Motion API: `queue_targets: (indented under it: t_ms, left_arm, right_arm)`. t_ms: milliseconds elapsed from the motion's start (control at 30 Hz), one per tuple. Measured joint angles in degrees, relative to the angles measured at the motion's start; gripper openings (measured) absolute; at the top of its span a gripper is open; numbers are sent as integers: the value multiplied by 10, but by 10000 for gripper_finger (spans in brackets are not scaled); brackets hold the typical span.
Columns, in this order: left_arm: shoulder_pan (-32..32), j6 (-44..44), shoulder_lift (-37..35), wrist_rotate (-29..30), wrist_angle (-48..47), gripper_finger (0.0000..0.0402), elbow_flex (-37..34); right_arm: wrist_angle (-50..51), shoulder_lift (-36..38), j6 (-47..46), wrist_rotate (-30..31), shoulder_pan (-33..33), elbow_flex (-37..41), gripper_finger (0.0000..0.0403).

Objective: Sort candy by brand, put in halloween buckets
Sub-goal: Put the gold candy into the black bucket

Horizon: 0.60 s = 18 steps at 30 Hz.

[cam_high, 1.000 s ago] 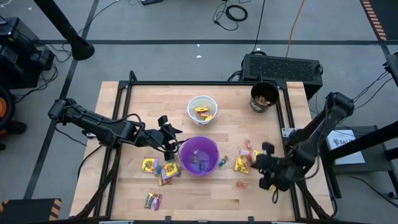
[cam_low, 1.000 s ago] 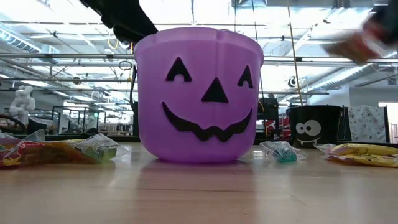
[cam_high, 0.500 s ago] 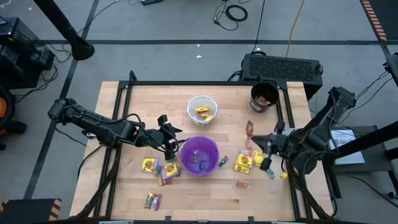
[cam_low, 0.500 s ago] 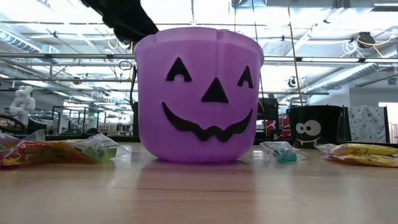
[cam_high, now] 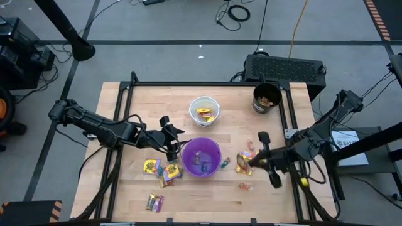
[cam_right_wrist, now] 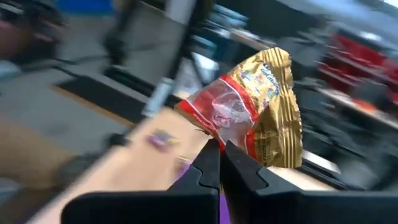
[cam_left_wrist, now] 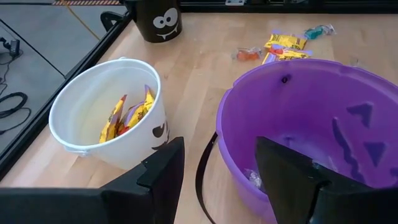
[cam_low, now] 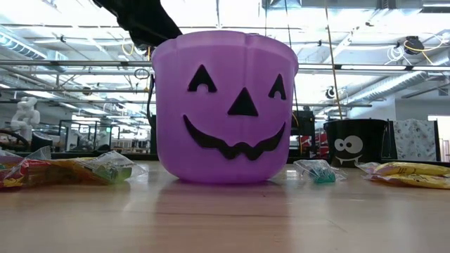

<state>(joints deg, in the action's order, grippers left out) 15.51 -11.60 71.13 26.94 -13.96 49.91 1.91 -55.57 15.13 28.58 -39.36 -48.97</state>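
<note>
Three halloween buckets stand on the wooden table: purple [cam_high: 201, 157] in the middle, white [cam_high: 204, 111] behind it holding yellow candy, and black [cam_high: 266, 97] at the far right. My left gripper [cam_high: 169, 139] is open at the purple bucket's left rim [cam_left_wrist: 227, 118], with both fingers outside the bucket. I cannot tell whether it touches the bucket. My right gripper [cam_high: 250, 160] hangs above the table to the right of the purple bucket, shut on a red and gold candy packet [cam_right_wrist: 249, 118]. Loose candy lies left [cam_high: 162, 169] and right [cam_high: 244, 166] of the purple bucket. My right gripper pinches the red and gold packet by its lower edge [cam_right_wrist: 214, 135] between its two shut fingertips [cam_right_wrist: 208, 155]. The fingers point about level toward the table's left side. The packet stands up beyond the fingertips, lifted clear of the table.
A black box with a ridged top [cam_high: 286, 66] sits behind the table's far right corner. Black frame rails [cam_high: 129, 100] run along the table's edges. More candy lies near the front left [cam_high: 154, 202] and front right [cam_high: 245, 186], and a teal sweet [cam_low: 320, 172] lies beside the purple bucket.
My right gripper has risen from low over the table's front right with the packet, leaving the low view. It has rolled and tipped from pointing down to about level, pointing toward the purple bucket. It has stayed shut on the packet.
</note>
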Motion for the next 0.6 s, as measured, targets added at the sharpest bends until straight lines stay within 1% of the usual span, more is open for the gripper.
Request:
queue_targets:
  t_ms: [67,200,333,367,400,433,500,600]
  left_arm:
    - [0,1,0,0,0,203,0]
    - [0,5,0,0,0,203,0]
    - [0,5,0,0,0,203,0]
    - [0,5,0,0,0,203,0]
    - [0,5,0,0,0,203,0]
    - [0,5,0,0,0,203,0]
    - [0,5,0,0,0,203,0]
    - [0,4,0,0,0,203,0]
  right_arm:
    - [0,-1,-4,61,19,0,0]
    - [23,-1,-20,218,71,0,0]
    - [88,-1,-56,393,142,0,0]
    - [112,-1,-76,432,164,0,0]
    - [142,-1,-102,458,190,0,0]
    - [176,-1,-131,470,218,0,0]
    - [250,-2,-206,462,280,0,0]
    - [338,-9,-298,392,379,0,0]
